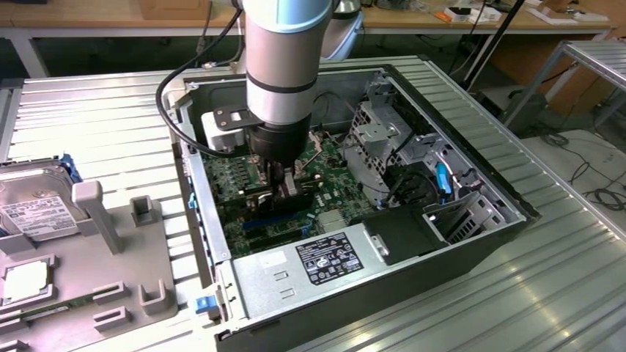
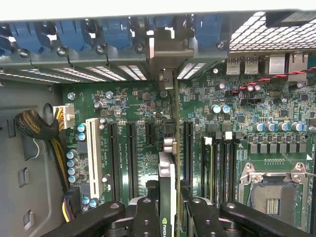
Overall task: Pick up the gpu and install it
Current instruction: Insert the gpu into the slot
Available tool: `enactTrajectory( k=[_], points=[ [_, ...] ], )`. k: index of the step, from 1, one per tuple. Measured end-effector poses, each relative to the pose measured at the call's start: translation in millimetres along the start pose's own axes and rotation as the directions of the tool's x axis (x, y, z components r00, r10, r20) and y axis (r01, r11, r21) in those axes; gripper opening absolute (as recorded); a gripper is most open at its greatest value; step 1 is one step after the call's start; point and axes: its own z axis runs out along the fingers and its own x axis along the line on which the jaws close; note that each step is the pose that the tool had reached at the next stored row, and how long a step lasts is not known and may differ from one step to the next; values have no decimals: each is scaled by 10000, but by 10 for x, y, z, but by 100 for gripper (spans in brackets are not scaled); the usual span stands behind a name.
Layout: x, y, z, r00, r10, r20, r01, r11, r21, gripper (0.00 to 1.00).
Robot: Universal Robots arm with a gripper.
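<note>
The gpu [image 2: 168, 163] stands on edge between my fingers [image 2: 147, 212], a thin dark card seen from above. Its metal bracket [image 2: 165, 54] reaches the slot openings in the case's rear wall. My gripper [image 2: 170, 200] is shut on the card's near end. The card hangs over the green motherboard [image 2: 266, 113], between two long black slots [image 2: 131, 158]; whether it sits in a slot I cannot tell. In the exterior view my gripper [image 1: 284, 185] is deep inside the open computer case [image 1: 459, 242], with the dark gpu [image 1: 277, 196] just over the board.
A silver-grey power-supply box [image 1: 323, 260] with a black label fills the case's near end. Drive cages [image 1: 377, 136] line the exterior view's right side. A cable bundle [image 2: 37, 128] lies beside the board. A silver hard drive [image 1: 29, 209] and grey fixture [image 1: 117, 242] sit outside the case.
</note>
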Motion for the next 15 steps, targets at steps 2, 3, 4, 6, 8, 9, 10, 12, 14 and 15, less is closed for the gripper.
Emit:
enactTrajectory(
  k=[2, 3, 4, 6, 8, 9, 10, 12, 14, 15],
  points=[
    [0, 0, 8, 10000, 0, -4, 0, 10000, -2, 27],
    [0, 1, 11, 10000, 0, -5, 0, 10000, -3, 27],
    [0, 1, 14, 10000, 0, -2, 0, 10000, -2, 27],
    [-1, 1, 16, 10000, 0, 1, 0, 10000, 0, 27],
    [-1, 1, 15, 10000, 1, 1, -1, 10000, 0, 27],
    [-1, 1, 15, 10000, 1, 0, -1, 10000, -1, 27],
    [-1, 1, 15, 10000, 1, 1, -1, 10000, 0, 27],
    [-1, 1, 15, 10000, 1, 1, -1, 10000, 0, 27],
    [4, 1, 17, 10000, 1, 4, -1, 10000, 1, 27],
    [10, 0, 17, 10000, 1, 4, -1, 10000, 1, 27]
  ],
)
